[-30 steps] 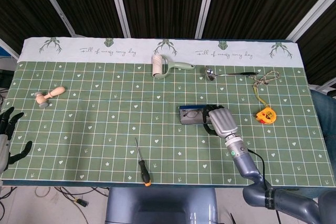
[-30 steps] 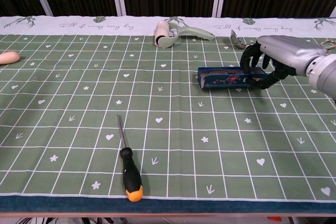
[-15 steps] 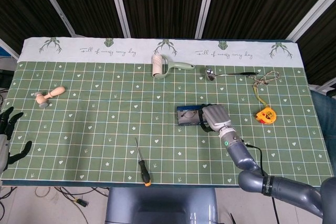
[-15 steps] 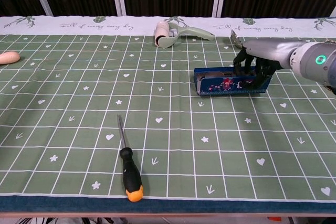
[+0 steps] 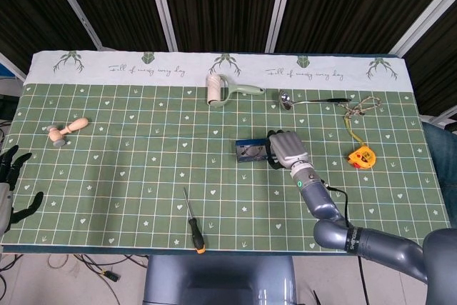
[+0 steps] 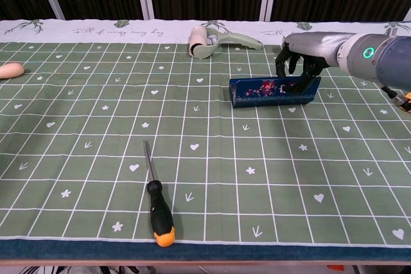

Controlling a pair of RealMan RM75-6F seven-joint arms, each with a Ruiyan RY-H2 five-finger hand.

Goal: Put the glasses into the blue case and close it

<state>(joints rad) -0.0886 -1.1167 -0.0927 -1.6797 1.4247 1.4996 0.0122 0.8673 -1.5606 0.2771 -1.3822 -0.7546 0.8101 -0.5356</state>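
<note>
The blue case (image 5: 250,152) with a floral side (image 6: 266,90) lies right of the table's middle, its flowered face turned toward the chest camera. From the head view its grey inside shows, with what looks like the glasses (image 5: 253,151) lying in it. My right hand (image 5: 285,148) grips the case's right end, its dark fingers (image 6: 297,70) curled over the top edge and down the front. At the left table edge my left hand (image 5: 10,185) hangs off the mat with fingers apart, holding nothing.
A lint roller (image 5: 215,89) and a metal ladle (image 5: 314,99) lie along the far side. A yellow tape measure (image 5: 360,155) with cord sits right of the case. A black-and-orange screwdriver (image 6: 158,209) lies near the front edge, a wooden piece (image 5: 67,131) at the left.
My right hand has drawn the case leftward and away from the front edge, tipping it so the floral side faces forward. The left hand has not moved.
</note>
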